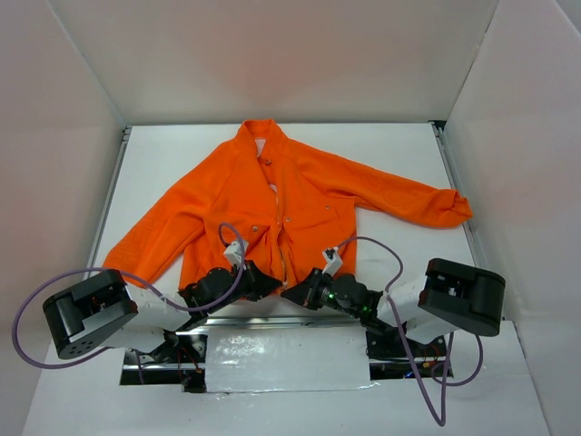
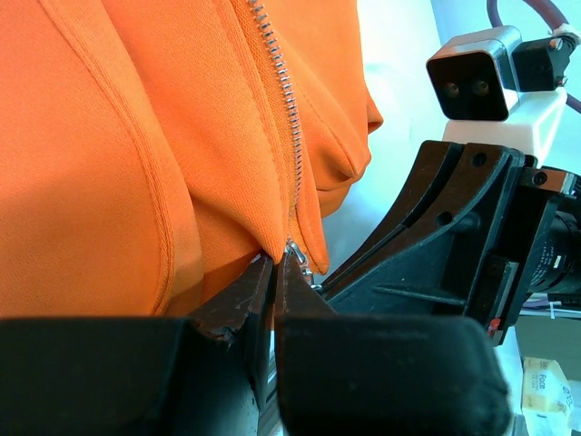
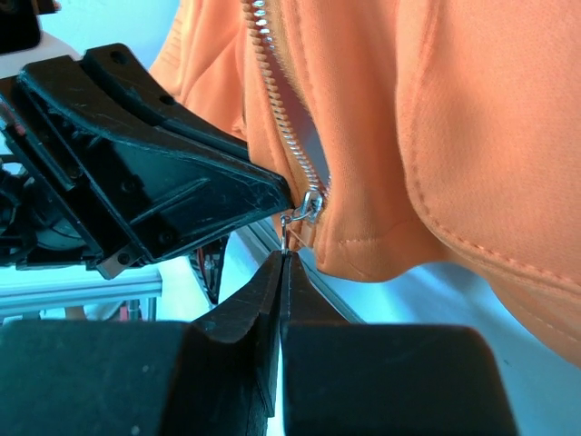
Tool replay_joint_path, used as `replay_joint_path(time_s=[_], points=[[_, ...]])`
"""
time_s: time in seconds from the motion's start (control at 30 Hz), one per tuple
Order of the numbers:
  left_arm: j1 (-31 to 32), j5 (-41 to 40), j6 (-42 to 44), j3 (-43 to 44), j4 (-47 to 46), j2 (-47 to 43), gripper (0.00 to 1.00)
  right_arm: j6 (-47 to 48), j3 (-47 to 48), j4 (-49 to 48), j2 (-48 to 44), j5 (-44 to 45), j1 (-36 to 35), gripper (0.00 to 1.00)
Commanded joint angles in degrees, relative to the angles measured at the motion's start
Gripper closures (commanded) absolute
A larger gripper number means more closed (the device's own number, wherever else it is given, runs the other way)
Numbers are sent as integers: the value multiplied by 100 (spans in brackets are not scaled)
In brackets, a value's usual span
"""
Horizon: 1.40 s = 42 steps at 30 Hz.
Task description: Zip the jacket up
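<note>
Sprawling orange jacket (image 1: 309, 195), zipper slider (image 3: 310, 207) at hem.

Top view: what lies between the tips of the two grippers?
The bottom end of the zipper on the jacket, at its hem; both wrist views show it closely.

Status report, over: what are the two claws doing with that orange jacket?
Left gripper shut on jacket hem. Right gripper shut on zipper pull. Nothing blocking.

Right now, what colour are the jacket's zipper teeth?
Silvery metal: zipper teeth on the orange jacket, clearest in the left wrist view.
</note>
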<state>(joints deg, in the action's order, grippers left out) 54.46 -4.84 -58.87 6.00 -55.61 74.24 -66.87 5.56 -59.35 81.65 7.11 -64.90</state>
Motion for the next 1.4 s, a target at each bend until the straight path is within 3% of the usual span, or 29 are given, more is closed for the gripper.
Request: replay_joint_path(time_s=[0.0, 0.3, 0.37, 0.53, 0.67, 1.03, 1.37], points=[[30, -8, 60, 86, -485, 20, 100, -150, 181, 649, -272, 176, -31, 100], [21, 80, 148, 15, -740, 117, 100, -704, 1157, 3402, -975, 369, -31, 100], [21, 132, 209, 59, -732, 100, 100, -914, 1315, 3745, -1194, 440, -31, 100], [21, 194, 262, 50, -793, 126, 100, -1748, 1904, 5641, -1599, 589, -31, 100], [21, 264, 288, 50, -881, 152, 100, -2075, 2291, 6329, -1678, 449, -5, 100], [21, 405, 482, -46, -951, -85, 100, -3429, 2713, 7596, -1749, 54, 285, 100], [21, 739, 860, -248, -1583, 170, 100, -3912, 2397, 6788, -1977, -833, 1015, 100]])
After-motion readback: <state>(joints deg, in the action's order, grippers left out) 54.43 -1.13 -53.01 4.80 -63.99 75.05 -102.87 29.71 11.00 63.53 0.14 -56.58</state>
